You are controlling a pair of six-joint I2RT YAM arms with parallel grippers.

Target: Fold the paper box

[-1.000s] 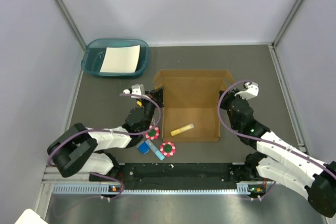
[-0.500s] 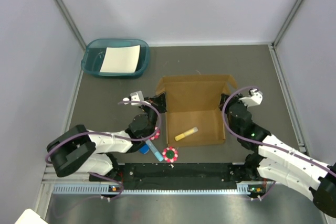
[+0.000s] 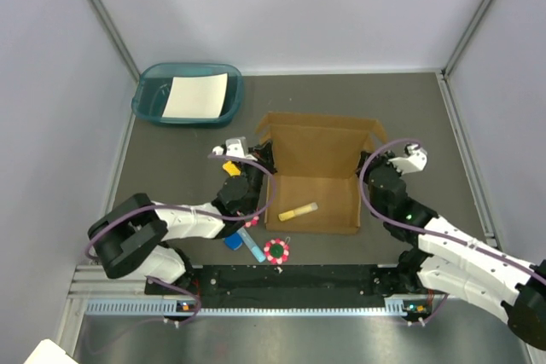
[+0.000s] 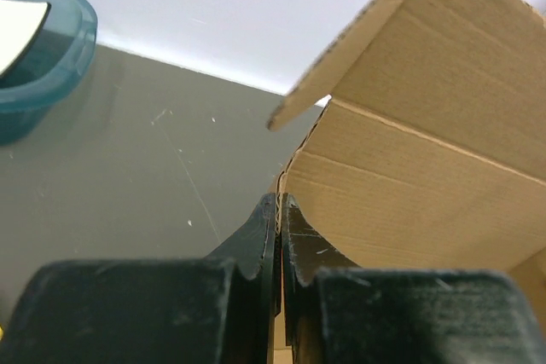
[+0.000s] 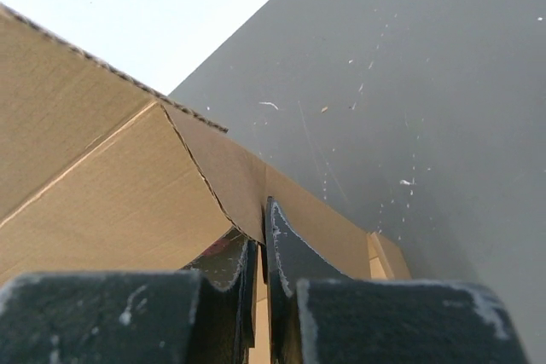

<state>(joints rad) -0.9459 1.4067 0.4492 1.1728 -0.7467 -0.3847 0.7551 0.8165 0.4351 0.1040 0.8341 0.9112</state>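
1 paper box point(image 3: 314, 178), 2 claws, both clamped on it.
Box: plain brown corrugated, mid-desk point(image 3: 409, 117) btwn the arms, base flat, back panel & side flaps tilted up. Grip: left claw point(image 4: 279, 209) shut on the left wall edge, right claw point(image 5: 260, 232) on the right wall. 1 yellow stick point(image 3: 297, 210) lies inside. 1 teal tray point(image 3: 188, 94) w/ 1 white sheet point(image 3: 195, 95) at far left.

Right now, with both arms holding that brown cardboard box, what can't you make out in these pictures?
- Top view: small coloured pieces beside the left arm, too small to identify, some under the arm.
- Top view: yellow stick in the brown corrugated cardboard box, too small to name.
- Wrist views: left gripper and right gripper each pinch a box wall; frame edges cut off the rest.
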